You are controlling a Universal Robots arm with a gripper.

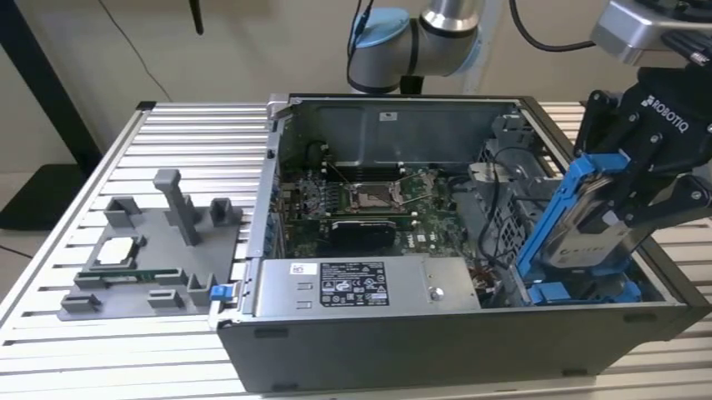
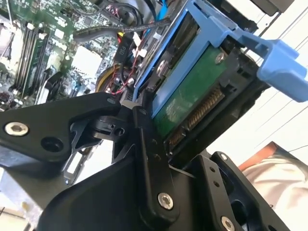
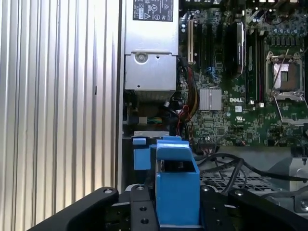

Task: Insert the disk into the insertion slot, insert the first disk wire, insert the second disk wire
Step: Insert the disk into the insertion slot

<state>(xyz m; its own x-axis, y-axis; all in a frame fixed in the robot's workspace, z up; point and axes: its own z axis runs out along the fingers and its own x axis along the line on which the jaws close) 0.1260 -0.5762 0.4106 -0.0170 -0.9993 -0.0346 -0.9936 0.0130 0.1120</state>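
Observation:
My gripper point(image 1: 625, 196) is shut on the disk point(image 1: 588, 240), a silver drive in a bright blue carrier point(image 1: 559, 208). It holds the disk tilted on edge over the case's corner at the exterior view's right. Below it lies the insertion slot point(image 1: 595, 290), a grey metal bay with a blue plastic piece inside. In the second wrist view the black fingers point(image 2: 146, 144) clamp the disk's point(image 2: 192, 96) green board side. The first wrist view has the carrier point(image 3: 177, 183) between the fingers point(image 3: 139, 209), above the bay's blue piece point(image 3: 139, 156). Loose black cables point(image 3: 226, 163) lie beside the bay.
The open computer case point(image 1: 445, 350) sits on a slatted metal table point(image 1: 112, 350). Inside are the motherboard with its CPU socket point(image 1: 368, 198) and the grey labelled power-supply box point(image 1: 368, 285). A grey fixture point(image 1: 156, 250) with small parts stands at the exterior view's left.

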